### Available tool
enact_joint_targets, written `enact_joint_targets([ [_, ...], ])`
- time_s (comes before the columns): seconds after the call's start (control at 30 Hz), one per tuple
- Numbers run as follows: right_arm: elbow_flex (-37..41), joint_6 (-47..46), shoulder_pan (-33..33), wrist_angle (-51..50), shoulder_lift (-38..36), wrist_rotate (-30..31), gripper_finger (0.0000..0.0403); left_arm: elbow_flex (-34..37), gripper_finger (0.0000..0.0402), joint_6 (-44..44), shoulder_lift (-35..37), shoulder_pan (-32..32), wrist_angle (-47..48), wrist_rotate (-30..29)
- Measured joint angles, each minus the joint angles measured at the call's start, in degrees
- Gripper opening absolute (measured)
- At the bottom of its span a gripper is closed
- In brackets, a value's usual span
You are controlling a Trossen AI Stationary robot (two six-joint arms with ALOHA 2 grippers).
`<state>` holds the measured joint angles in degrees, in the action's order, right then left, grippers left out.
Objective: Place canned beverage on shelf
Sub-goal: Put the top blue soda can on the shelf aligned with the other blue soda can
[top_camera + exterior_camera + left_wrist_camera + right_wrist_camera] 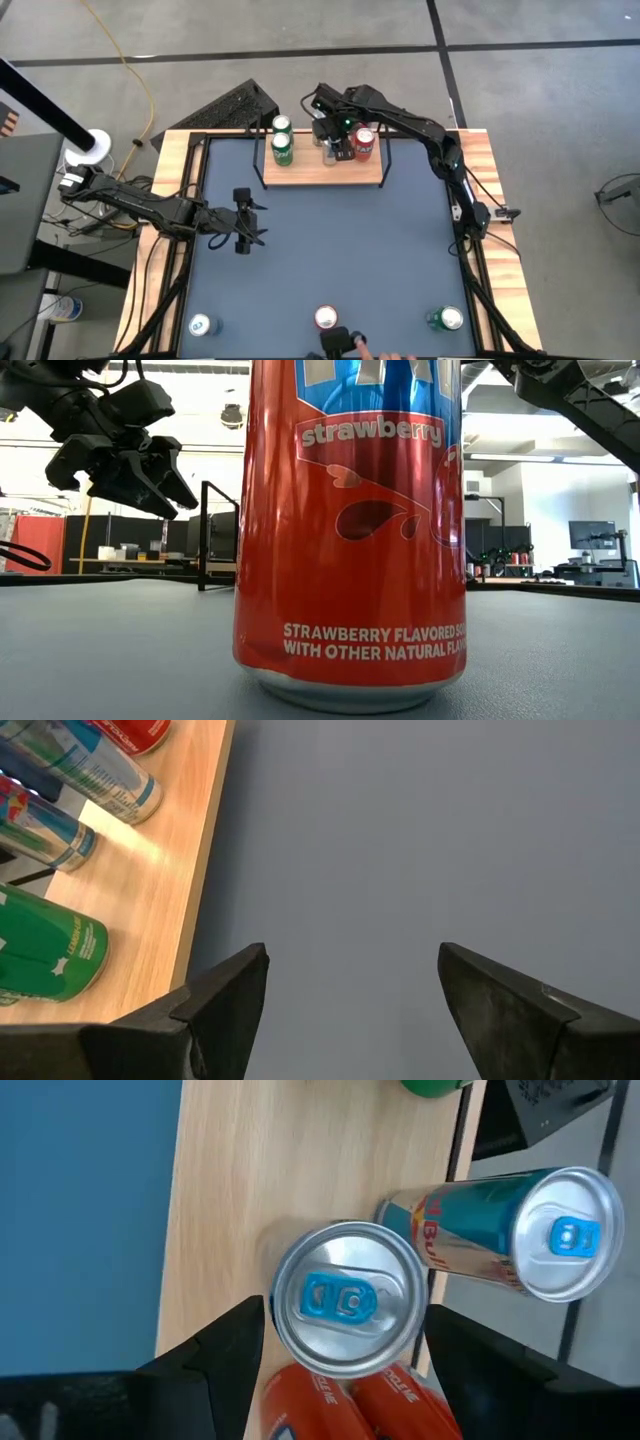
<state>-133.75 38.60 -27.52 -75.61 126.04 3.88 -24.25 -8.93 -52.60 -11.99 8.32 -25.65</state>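
Table (330,250), dark grey top, wood edge, seen whole in high view only. Shelf (322,172) at far edge, light board; two green cans (282,150) at its left end, red can (364,144) toward its right. Right gripper (340,1342) above shelf, fingers spread either side of a silver-topped can (345,1298), contact unclear; right wrist view shows a slim blue can (505,1230) just beside. Left gripper (243,232) over bare table, fingers spread, empty. Strawberry can (350,530) fills low view, standing at near edge.
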Motion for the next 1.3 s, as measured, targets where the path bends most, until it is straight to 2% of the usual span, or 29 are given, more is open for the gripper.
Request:
enact_joint_targets([
  [0.33, 0.0, -5.1, 0.0, 0.5, 0.1, 0.3, 0.0282, 0.0, 0.0282, 0.1, 0.0, 0.0, 0.0, 0.0],
  [1.0, 0.0, -38.3, -1.0, 0.2, 0.1, 0.3, 0.0282, 0.0, 0.0282, 0.2, 0.0, 0.0, 0.0, 0.1],
  [1.3, 0.0, -47.4, -0.2, 0.8, 0.1, 0.3, 0.0282, 0.0, 0.0282, 0.2, 0.0, 0.0, 0.0, 0.0],
])
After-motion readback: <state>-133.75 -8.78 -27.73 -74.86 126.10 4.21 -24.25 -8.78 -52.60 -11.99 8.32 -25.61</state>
